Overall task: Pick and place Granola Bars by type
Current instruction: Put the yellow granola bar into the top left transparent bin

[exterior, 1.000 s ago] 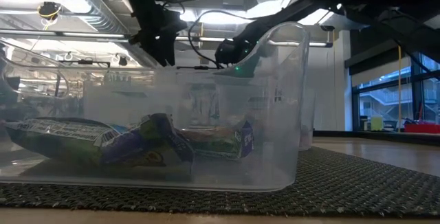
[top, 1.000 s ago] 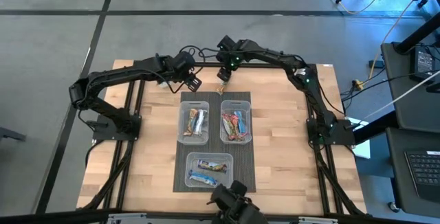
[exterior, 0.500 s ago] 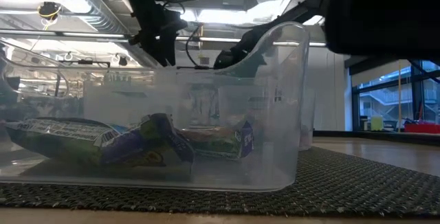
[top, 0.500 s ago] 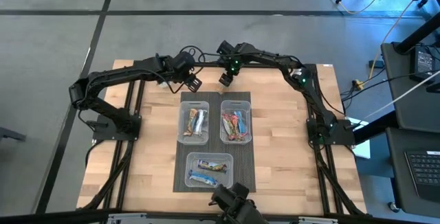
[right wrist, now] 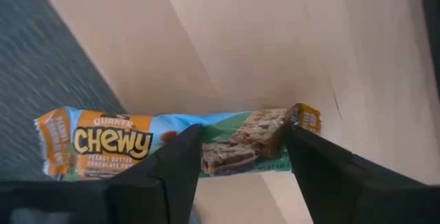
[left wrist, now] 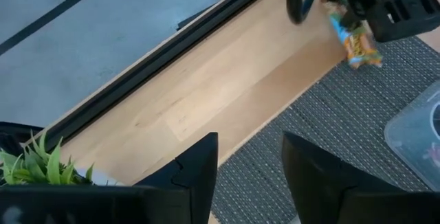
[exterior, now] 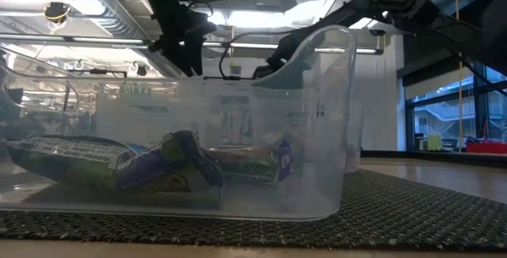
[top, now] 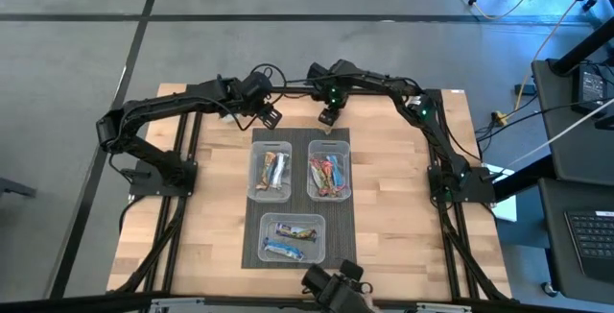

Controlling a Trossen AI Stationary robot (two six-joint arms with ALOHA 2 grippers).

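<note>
Sorting nearly complete: three bins (top: 271,193) on the bench hold bars. Right gripper (top: 329,117), fingers pinching one orange granola bar (right wrist: 172,148), hangs near the far edge. Left gripper (left wrist: 249,162) spread (empty).

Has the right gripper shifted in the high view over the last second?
Yes. The right gripper, holding a granola bar, has moved toward the table's right side, now standing just beyond the far end of the red-bar bin.

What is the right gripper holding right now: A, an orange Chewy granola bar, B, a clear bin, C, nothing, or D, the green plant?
A: in the right wrist view the right gripper has its fingers on either side of the orange Chewy granola bar, lifted above the table.
</note>
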